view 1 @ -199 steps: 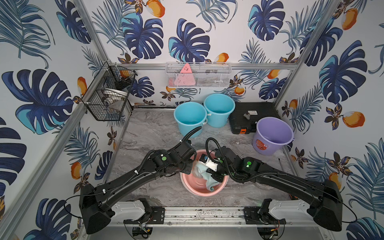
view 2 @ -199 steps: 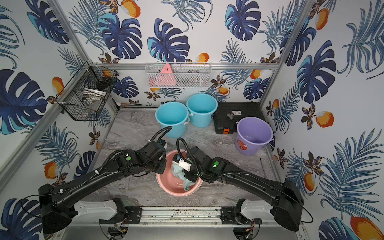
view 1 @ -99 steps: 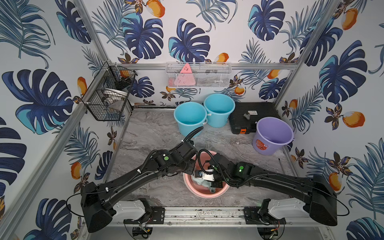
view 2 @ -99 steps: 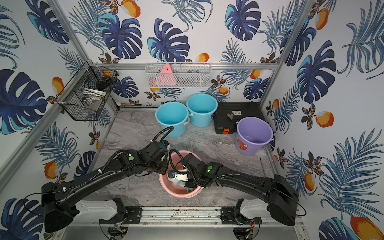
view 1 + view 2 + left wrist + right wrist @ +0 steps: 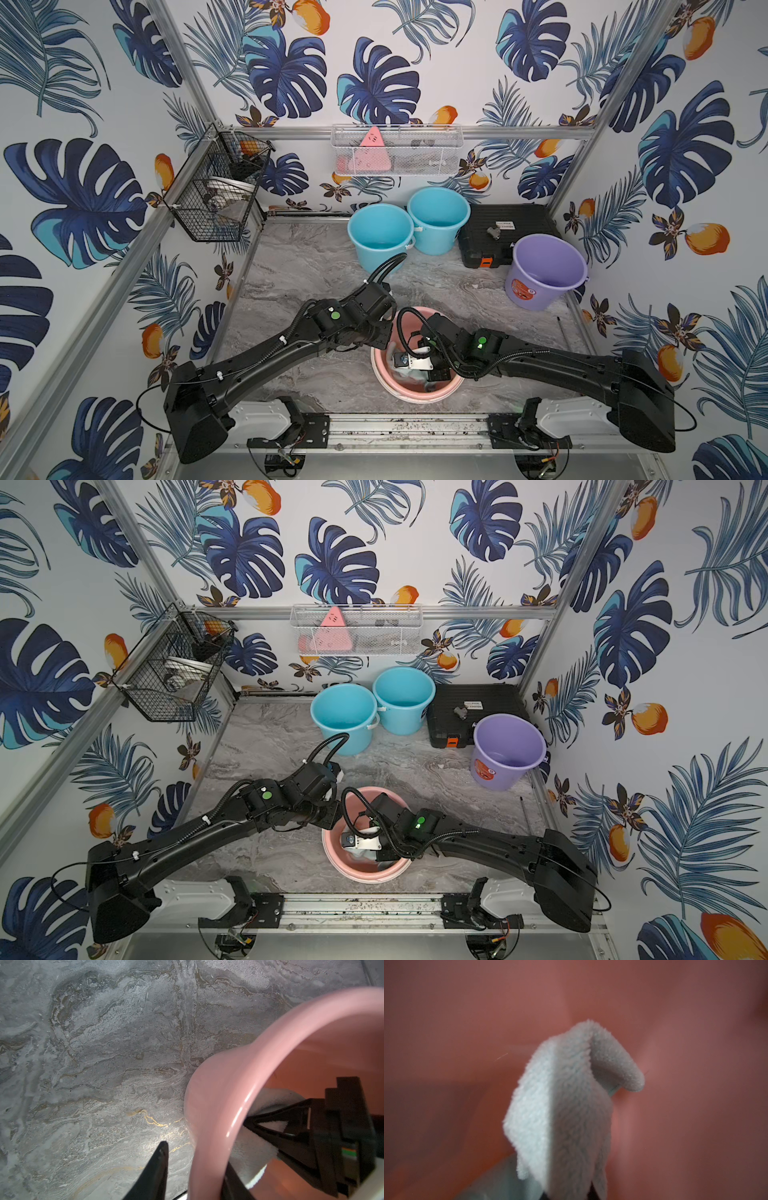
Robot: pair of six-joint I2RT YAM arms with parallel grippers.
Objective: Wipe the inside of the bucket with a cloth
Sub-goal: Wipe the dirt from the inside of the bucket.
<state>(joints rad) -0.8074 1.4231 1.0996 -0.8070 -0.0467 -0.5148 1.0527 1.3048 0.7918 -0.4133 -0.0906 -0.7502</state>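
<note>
The pink bucket (image 5: 415, 398) (image 5: 365, 878) stands upright near the front edge of the marble table. My right gripper (image 5: 434, 374) reaches down inside it, shut on the pale mint cloth (image 5: 566, 1105), which hangs folded against the inner bucket wall (image 5: 467, 1022). Only a bit of cloth (image 5: 406, 375) shows under the wrist in the top views. My left gripper (image 5: 195, 1159) straddles the bucket rim (image 5: 218, 1095), open: one finger (image 5: 162, 1153) stands outside with a gap to the wall, the other is inside. The cloth (image 5: 249, 1147) and the right gripper's black fingers (image 5: 301, 1136) show inside.
Two aqua buckets (image 5: 380, 237) (image 5: 438, 218) stand at the back centre. A black case (image 5: 505, 232) and a purple bucket (image 5: 544, 270) sit at the back right. A black wire basket (image 5: 216, 187) and a white mesh shelf (image 5: 397, 149) hang on the walls.
The right gripper has sunk deeper into the bucket with the cloth, so less cloth shows from above. The left jaws have widened off the rim.
</note>
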